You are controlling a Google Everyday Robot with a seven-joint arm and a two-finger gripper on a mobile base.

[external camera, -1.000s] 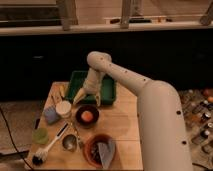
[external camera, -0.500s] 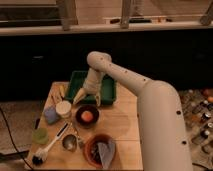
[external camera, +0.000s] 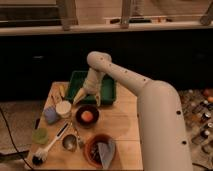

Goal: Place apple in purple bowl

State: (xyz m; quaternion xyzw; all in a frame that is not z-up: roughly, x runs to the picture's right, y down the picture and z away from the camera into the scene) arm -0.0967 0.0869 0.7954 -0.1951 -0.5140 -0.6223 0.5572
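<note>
The apple (external camera: 87, 116), small and orange-red, lies inside the purple bowl (external camera: 79, 111), a small dark round bowl on the wooden table (external camera: 122, 135). My gripper (external camera: 87, 99) hangs just above the bowl's far rim, in front of the green tray (external camera: 107, 82). Its two pale fingers (external camera: 79, 96) are spread apart with nothing between them, so it is open.
A larger reddish-brown bowl (external camera: 93, 148) with a grey-blue thing sits at the table's front. On the left are a white cup (external camera: 63, 108), a blue-grey cup (external camera: 51, 115), a green cup (external camera: 40, 135), a brush (external camera: 50, 145) and a metal spoon (external camera: 69, 143).
</note>
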